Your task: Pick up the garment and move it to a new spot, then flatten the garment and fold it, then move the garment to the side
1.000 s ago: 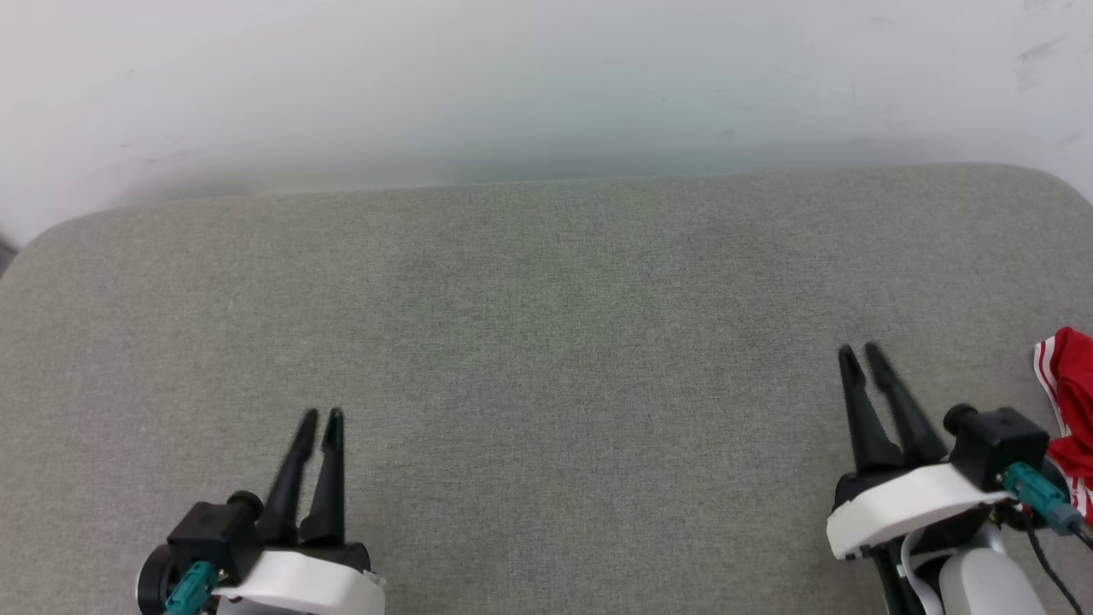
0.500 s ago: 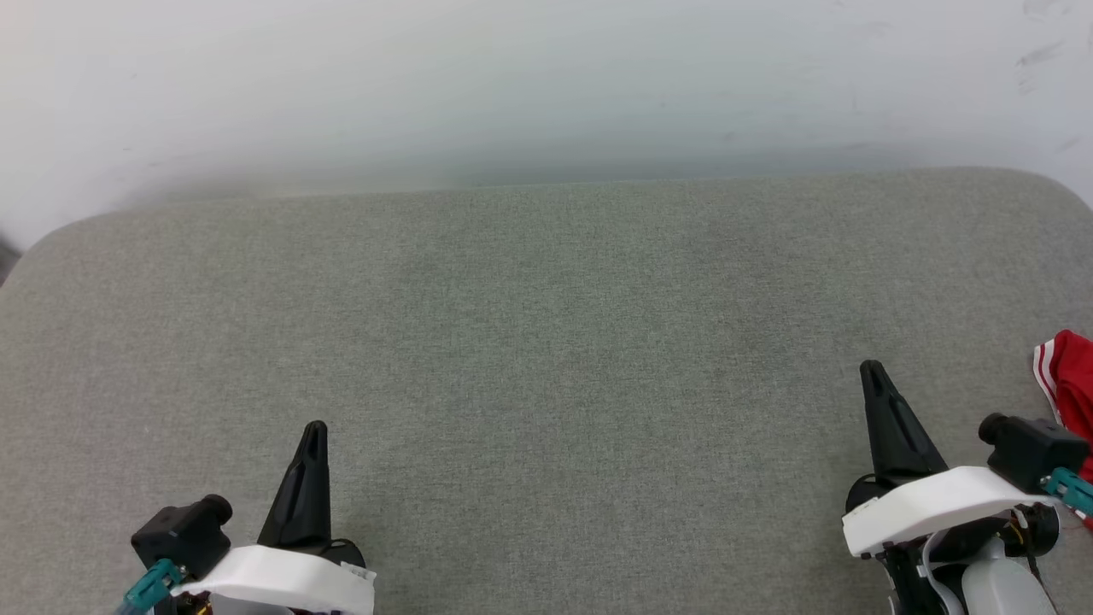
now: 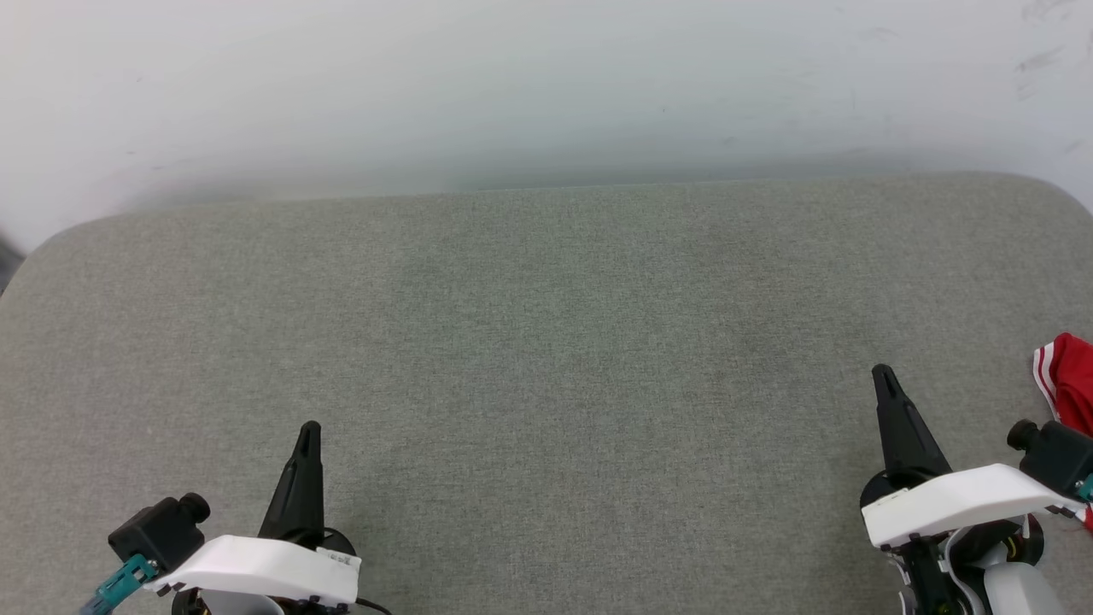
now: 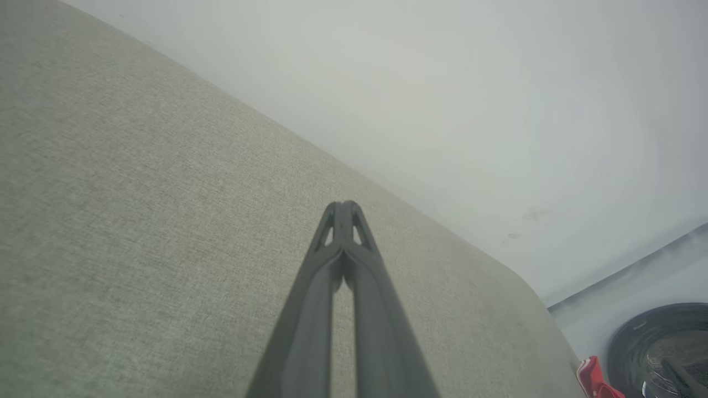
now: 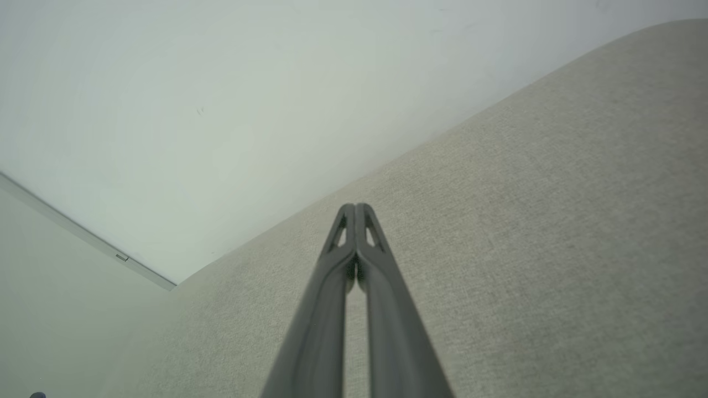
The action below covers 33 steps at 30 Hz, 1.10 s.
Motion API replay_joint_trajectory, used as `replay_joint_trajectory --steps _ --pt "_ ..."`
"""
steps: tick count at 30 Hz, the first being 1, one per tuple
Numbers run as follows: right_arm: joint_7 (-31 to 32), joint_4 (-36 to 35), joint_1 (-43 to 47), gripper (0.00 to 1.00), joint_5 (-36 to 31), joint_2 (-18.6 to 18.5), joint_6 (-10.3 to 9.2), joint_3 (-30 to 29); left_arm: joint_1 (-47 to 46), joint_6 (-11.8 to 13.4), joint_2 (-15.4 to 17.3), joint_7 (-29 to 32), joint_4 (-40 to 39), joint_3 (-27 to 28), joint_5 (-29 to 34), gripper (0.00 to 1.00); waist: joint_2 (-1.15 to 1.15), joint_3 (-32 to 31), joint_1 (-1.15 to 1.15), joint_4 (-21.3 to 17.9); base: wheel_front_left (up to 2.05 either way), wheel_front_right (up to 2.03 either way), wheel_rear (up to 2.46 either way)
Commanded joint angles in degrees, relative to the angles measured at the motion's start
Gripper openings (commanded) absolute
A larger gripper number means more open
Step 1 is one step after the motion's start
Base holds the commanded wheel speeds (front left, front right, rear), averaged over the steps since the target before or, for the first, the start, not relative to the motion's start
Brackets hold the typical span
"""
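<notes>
A red piece of the garment [image 3: 1069, 381] with white stripes peeks in at the right edge of the head view, on the grey fabric surface [image 3: 546, 342]; most of it is out of frame. A small red corner of the garment [image 4: 592, 378] also appears at the bottom right of the left wrist view. My right gripper [image 3: 883, 374] is at the lower right, to the left of the garment and apart from it, shut with nothing held. My left gripper [image 3: 309, 430] is at the lower left, shut and empty. Both wrist views show the fingertips pressed together: left gripper [image 4: 343, 205], right gripper [image 5: 354, 207].
A pale wall [image 3: 546, 85] runs behind the surface's far edge. In the left wrist view a dark round object [image 4: 664, 348] stands on the floor beyond the surface's corner. The surface has rounded corners at far left and far right.
Both grippers have closed, going from slightly parted fingers to shut. Both have drawn back a little toward the bottom of the head view. The garment has not moved.
</notes>
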Motion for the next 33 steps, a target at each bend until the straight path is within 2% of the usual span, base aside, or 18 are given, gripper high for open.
replay_joint_trajectory --steps 1,33 --pt "0.3 -0.52 -0.41 0.0 2.18 0.06 0.0 -0.35 -1.45 -0.1 0.55 0.51 -0.38 0.38 -2.09 0.0 0.0 -0.04 0.0 0.01 0.0 0.0 0.0" --pt "4.82 0.76 0.1 0.0 25.36 0.12 -0.01 -2.33 -3.51 -0.19 0.7 6.29 2.45 1.81 -24.8 0.0 0.0 -0.92 0.0 0.27 0.0 0.0 0.0"
